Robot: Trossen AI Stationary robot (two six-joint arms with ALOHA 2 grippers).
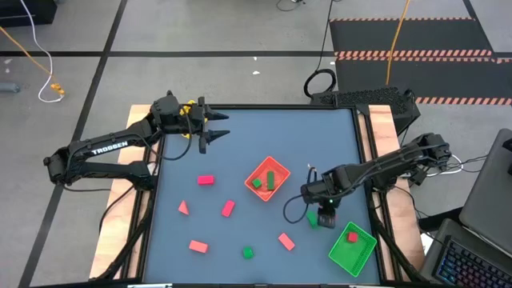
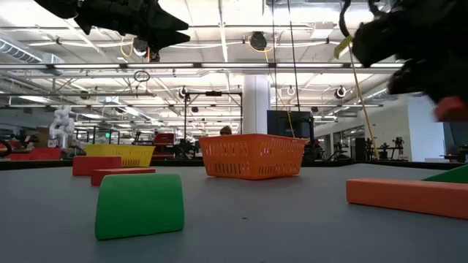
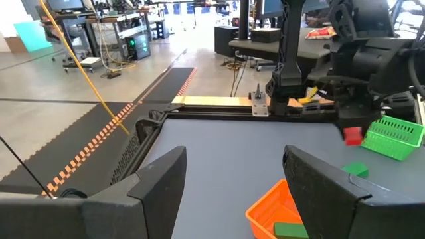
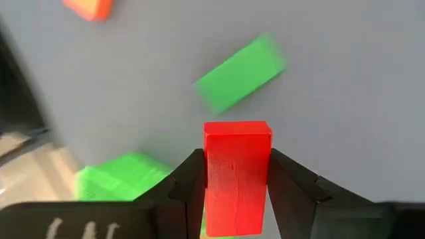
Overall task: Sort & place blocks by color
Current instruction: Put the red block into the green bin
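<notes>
The table (image 1: pixel 336 144) carries an orange tray (image 1: pixel 267 179) holding green blocks mid-table and a green tray (image 1: pixel 352 247) at its near right corner. The right gripper (image 4: pixel 236 174) hangs above the table between them, fingers clamped on a red block (image 4: pixel 236 174), a loose green block (image 4: pixel 240 72) lying below. The left gripper (image 3: pixel 232 182) waits at the far edge, fingers apart, empty. Pink blocks (image 1: pixel 206 181) lie scattered on the near left.

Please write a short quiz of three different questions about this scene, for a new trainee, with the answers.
1. True or false: the right gripper holds a green block.
2. Which tray contains two green blocks? A) green tray B) orange tray
3. Fill in: the left gripper is ____ and holds nothing.

Key: 1. false, it holds a red block. 2. B. 3. open.
</notes>
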